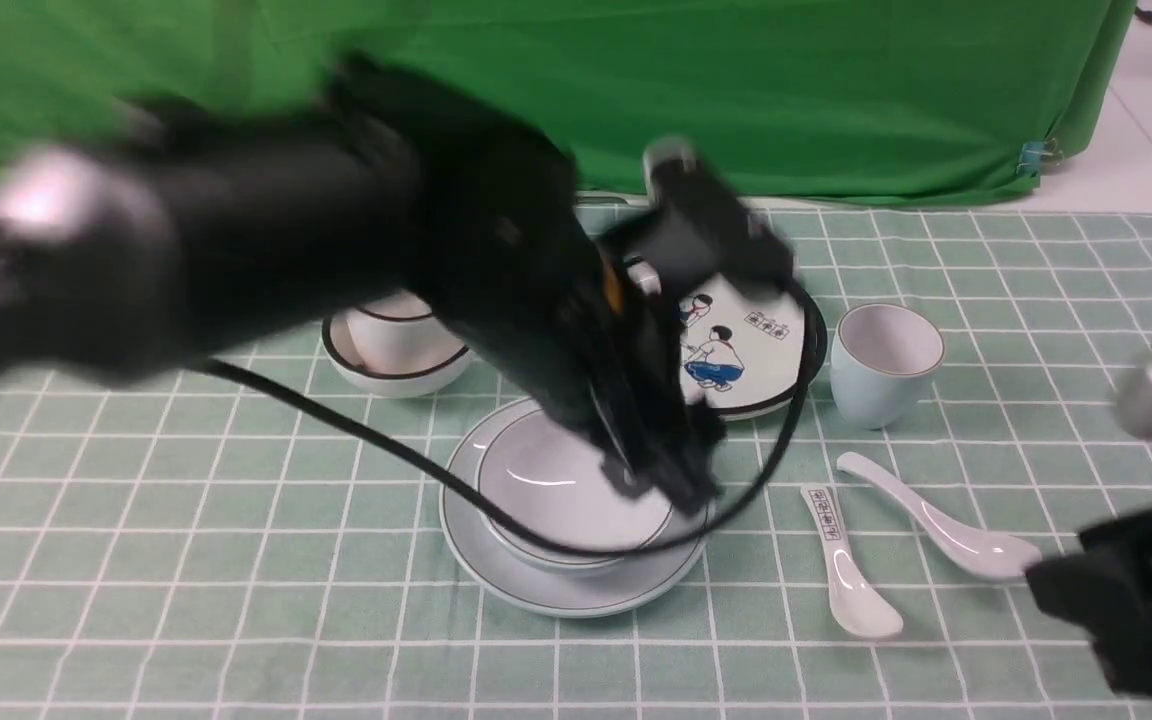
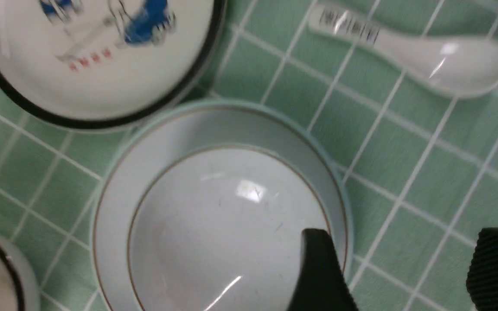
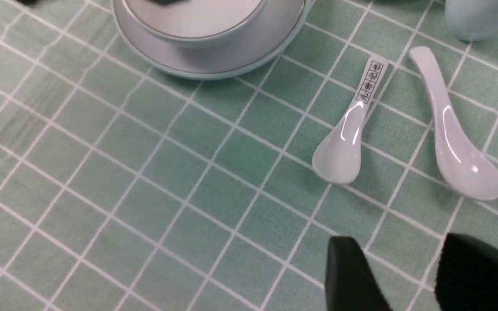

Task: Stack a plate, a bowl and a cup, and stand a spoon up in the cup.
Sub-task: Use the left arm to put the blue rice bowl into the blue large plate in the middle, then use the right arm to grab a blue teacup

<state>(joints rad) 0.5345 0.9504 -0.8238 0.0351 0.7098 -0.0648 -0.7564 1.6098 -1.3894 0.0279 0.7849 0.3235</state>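
Stack: the bowl [image 1: 546, 480] sits inside the plate [image 1: 476, 548] in the middle of the desk [image 1: 186, 600], a little toward its near edge; that step looks done.
Left claw: the left claw [image 1: 661, 480] hangs over the side of the bowl that faces the desk's right edge. The left wrist view shows it wide open with nothing held, one finger [image 2: 318, 268] above the inside of the bowl and the other out beyond the plate. The inner finger does not touch the bowl.
Right claw: the right claw [image 1: 1126, 600] is by the near right corner, open and empty, high over bare cloth.
Cup: the cup [image 1: 884, 362] stands upright, mouth up, right of the middle toward the far edge, just beside the cartoon plate [image 1: 746, 345].
Key relation: the cup lies to the right of the stack and farther back, so it must travel left and toward the near edge to land in the bowl. It lies far-left of the right claw and far-right of the left claw. The left looks slightly nearer, but the cup is on the right arm's half.
Spoon: the spoon [image 1: 946, 525] lies flat between the cup and the right claw, handle toward the far left corner, scoop toward the near right corner, beside the printed spoon [image 1: 841, 560].
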